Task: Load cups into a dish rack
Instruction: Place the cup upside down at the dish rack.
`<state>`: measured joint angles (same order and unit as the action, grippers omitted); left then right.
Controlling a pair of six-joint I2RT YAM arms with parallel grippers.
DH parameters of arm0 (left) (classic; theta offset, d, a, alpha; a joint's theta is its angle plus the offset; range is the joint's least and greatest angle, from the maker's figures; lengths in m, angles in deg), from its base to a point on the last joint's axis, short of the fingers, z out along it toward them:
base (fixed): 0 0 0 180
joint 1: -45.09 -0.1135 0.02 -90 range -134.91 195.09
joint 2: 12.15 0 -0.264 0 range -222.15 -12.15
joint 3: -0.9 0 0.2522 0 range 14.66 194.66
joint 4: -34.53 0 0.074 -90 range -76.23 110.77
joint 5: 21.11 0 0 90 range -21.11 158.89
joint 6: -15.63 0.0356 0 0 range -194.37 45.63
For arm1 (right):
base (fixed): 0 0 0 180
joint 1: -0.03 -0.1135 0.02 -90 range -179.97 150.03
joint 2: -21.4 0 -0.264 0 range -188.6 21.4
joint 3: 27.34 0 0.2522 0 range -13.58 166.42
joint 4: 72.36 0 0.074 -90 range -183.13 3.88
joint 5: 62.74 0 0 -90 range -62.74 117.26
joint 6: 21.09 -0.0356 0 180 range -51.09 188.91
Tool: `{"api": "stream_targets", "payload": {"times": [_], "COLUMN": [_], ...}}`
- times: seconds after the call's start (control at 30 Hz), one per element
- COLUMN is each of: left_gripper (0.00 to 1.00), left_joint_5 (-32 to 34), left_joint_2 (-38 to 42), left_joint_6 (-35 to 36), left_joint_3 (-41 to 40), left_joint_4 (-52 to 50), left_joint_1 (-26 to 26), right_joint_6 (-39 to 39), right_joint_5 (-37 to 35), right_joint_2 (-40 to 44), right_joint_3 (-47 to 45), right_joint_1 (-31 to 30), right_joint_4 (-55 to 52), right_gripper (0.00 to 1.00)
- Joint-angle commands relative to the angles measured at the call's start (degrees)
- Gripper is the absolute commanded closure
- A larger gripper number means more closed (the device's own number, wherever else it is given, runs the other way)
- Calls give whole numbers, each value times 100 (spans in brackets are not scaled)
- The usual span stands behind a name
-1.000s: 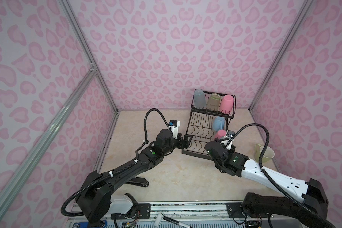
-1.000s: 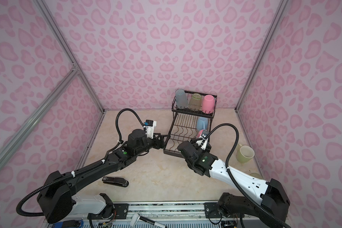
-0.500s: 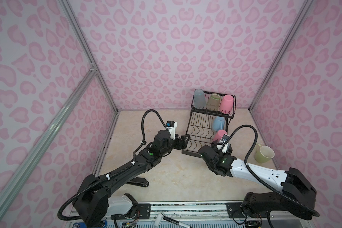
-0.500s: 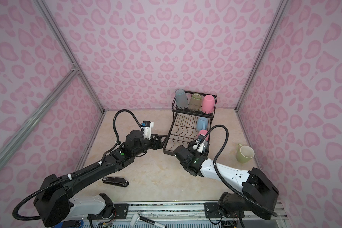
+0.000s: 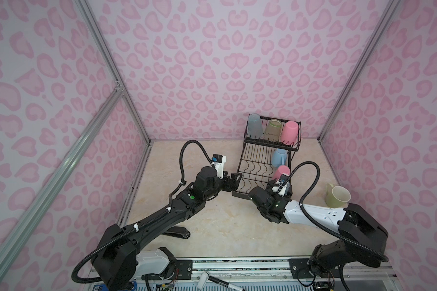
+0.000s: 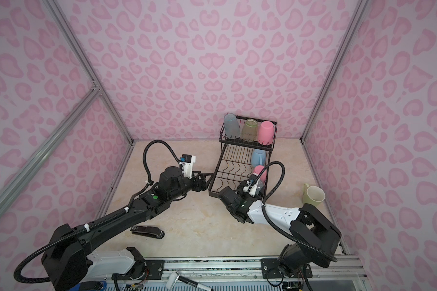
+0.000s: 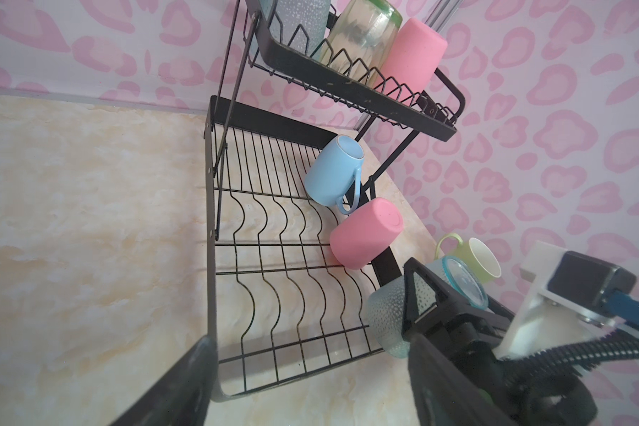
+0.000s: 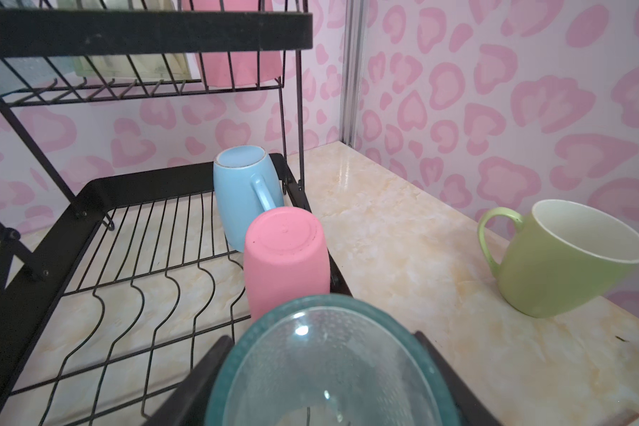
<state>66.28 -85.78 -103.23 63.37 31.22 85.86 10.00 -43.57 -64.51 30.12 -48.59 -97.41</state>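
Observation:
The black wire dish rack stands at the back right in both top views. Its upper basket holds a grey-blue tumbler, a yellowish tumbler and a pink tumbler, all upside down. On the lower grid lie a light blue mug and a second pink tumbler. My right gripper is shut on a translucent teal tumbler at the rack's near right corner. My left gripper is open and holds nothing beside the rack's near left corner. A pale green mug stands upright on the table right of the rack.
A black stapler lies on the table under the left arm. The pink patterned walls close in behind and right of the rack. A marker rests on the front rail.
The right arm's forearm has swung lower and leftward while its gripper stays at the rack's near right corner with the teal tumbler. The left arm has barely moved.

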Motion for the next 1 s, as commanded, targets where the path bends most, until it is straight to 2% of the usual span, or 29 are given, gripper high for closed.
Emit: {"api": "stream_targets", "payload": {"times": [0.0,0.7,0.97], "left_gripper": [17,17,17], "left_joint_5": [-52,-181,-178], "left_joint_2": [69,-7,-37], "left_joint_6": [4,-45,-41], "left_joint_3": [-45,-27,-45], "left_joint_4": [167,249,280], "left_joint_1": [-9,-5,-2], "right_joint_6": [-330,-427,-1749], "right_joint_5": [-179,-418,-599], "right_joint_2": [-117,-473,-970], "right_joint_3": [-44,21,398], "right_joint_1": [52,430,353], "right_joint_4": [30,238,-1021], "right_gripper": [39,39,39]}}
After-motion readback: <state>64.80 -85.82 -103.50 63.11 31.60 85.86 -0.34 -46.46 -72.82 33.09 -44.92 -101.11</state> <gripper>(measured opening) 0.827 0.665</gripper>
